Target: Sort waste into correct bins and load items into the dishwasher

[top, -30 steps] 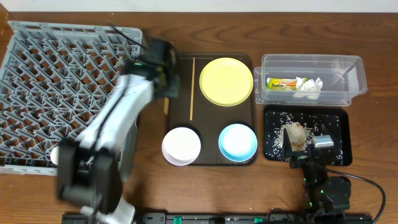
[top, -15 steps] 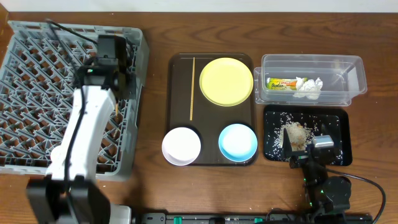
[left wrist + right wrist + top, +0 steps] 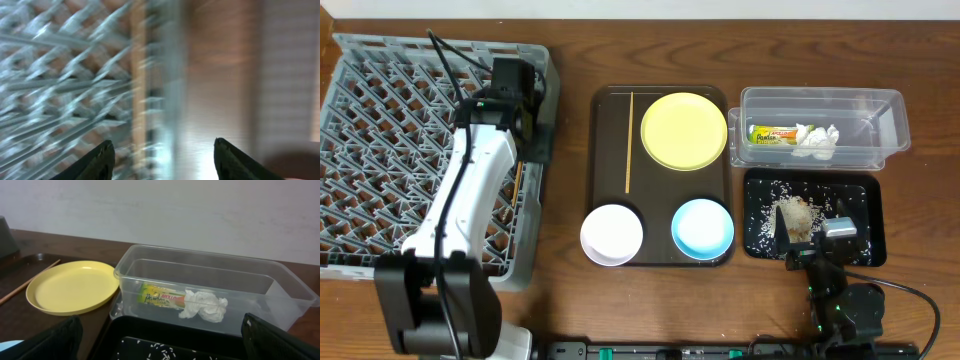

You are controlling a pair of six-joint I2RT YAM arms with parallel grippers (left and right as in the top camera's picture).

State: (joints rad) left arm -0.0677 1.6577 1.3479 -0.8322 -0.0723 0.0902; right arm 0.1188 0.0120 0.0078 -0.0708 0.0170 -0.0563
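Note:
My left gripper [image 3: 532, 150] hangs over the right edge of the grey dishwasher rack [image 3: 390, 150]; in the blurred left wrist view its jaws [image 3: 164, 152] stand open with nothing between them. One wooden chopstick [image 3: 515, 188] [image 3: 137, 75] lies in the rack along that edge. The other chopstick [image 3: 629, 140] lies on the brown tray with the yellow plate [image 3: 684, 131] [image 3: 72, 287], the white bowl [image 3: 612, 234] and the light blue bowl [image 3: 702, 227]. The snack wrapper [image 3: 772, 133] [image 3: 161, 299] and the tissue [image 3: 817, 139] [image 3: 204, 305] lie in the clear box [image 3: 820, 93]. My right gripper [image 3: 817, 238] [image 3: 162, 347] is open above the black tray [image 3: 865, 200].
The dark brown serving tray [image 3: 605, 150] sits between the rack and the bins. A lump of food [image 3: 798, 215] and scattered rice lie on the black tray. Bare wooden table shows between the rack and the brown tray.
The left arm swung from the brown tray's left edge over the rack. Its jaws went from shut to open, and a chopstick now lies in the rack. The right arm stayed still.

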